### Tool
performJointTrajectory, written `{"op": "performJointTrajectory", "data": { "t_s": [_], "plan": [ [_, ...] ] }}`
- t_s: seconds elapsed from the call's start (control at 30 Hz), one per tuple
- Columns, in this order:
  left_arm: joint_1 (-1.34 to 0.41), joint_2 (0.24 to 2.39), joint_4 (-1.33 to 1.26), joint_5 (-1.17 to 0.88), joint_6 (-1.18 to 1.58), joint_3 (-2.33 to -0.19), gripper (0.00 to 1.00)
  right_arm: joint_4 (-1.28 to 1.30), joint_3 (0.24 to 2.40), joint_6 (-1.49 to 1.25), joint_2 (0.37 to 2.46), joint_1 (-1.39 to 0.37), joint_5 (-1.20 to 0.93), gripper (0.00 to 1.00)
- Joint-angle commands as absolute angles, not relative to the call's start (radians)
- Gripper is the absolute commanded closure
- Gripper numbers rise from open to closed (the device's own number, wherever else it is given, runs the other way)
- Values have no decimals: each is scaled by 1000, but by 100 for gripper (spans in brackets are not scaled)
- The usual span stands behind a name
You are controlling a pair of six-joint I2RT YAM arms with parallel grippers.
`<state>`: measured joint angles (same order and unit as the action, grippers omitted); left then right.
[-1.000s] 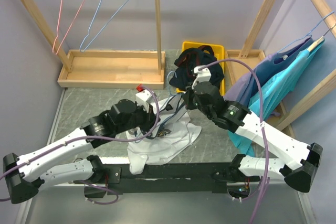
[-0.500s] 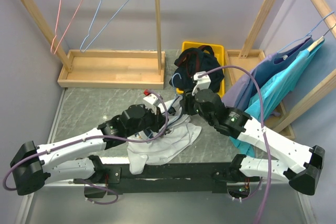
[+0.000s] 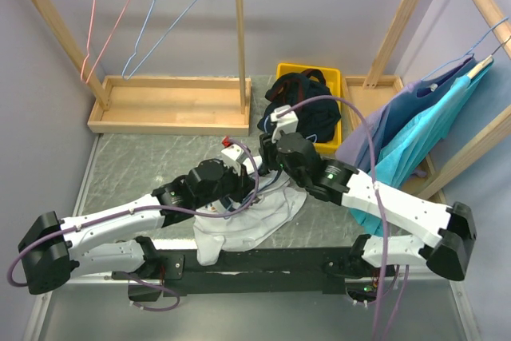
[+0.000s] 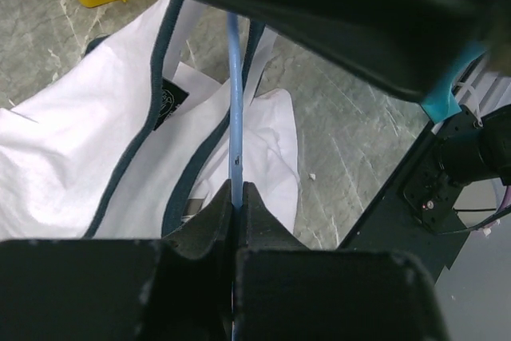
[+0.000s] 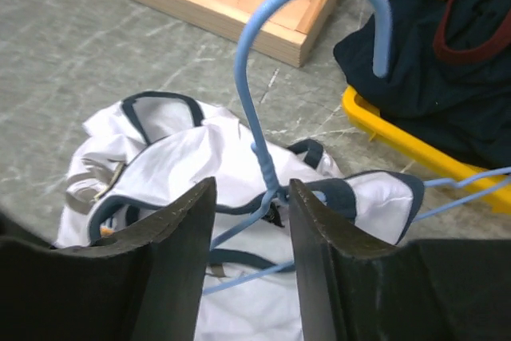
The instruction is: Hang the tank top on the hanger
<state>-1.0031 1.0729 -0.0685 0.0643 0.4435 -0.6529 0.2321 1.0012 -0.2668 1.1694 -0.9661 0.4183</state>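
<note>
White tank top with navy trim [image 3: 263, 217] lies crumpled at frame center. Left gripper [image 4: 237, 197] is pinched tight on the light-blue wire hanger [image 5: 254, 129]; right gripper [image 5: 251, 197] sits parted around its neck.

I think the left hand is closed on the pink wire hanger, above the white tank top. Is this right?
Only the colour is wrong: the left hand is closed on the light-blue hanger, above the tank top. The left wrist view shows it.

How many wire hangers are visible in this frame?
4: pink hanger and blue hanger on the left rack, one blue carrying shirts on the right rack, one blue hanger in the tank top. More may be hidden.
</note>
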Motion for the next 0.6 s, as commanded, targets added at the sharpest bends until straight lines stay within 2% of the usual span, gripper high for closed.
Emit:
{"op": "performJointTrajectory", "data": {
  "t_s": [0.0, 0.1, 0.2, 0.23, 0.27, 0.33, 0.43, 0.57],
  "plan": [
    [-1012, 1046, -121, 40, 422, -692, 99, 158, 1066, -216, 1209, -962, 442, 54],
    [-1012, 1052, -121, 35, 419, -693, 99, 134, 1046, -212, 1215, -959, 466, 58],
    [-1012, 1060, -129, 31, 420, -693, 99, 124, 1034, -203, 1224, -957, 489, 73],
    [-1012, 1061, -132, 26, 419, -692, 99, 124, 1029, -199, 1233, -960, 498, 83],
    [-1014, 1065, -135, 22, 420, -693, 99, 123, 1026, -195, 1238, -959, 508, 86],
    [-1014, 1072, -137, 21, 429, -695, 99, 118, 1022, -192, 1252, -959, 534, 100],
    [-1014, 1080, -127, 31, 443, -703, 97, 107, 1008, -189, 1256, -959, 566, 100],
    [-1014, 1080, -127, 60, 475, -703, 79, 98, 989, -184, 1259, -965, 652, 100]
  ]
}}
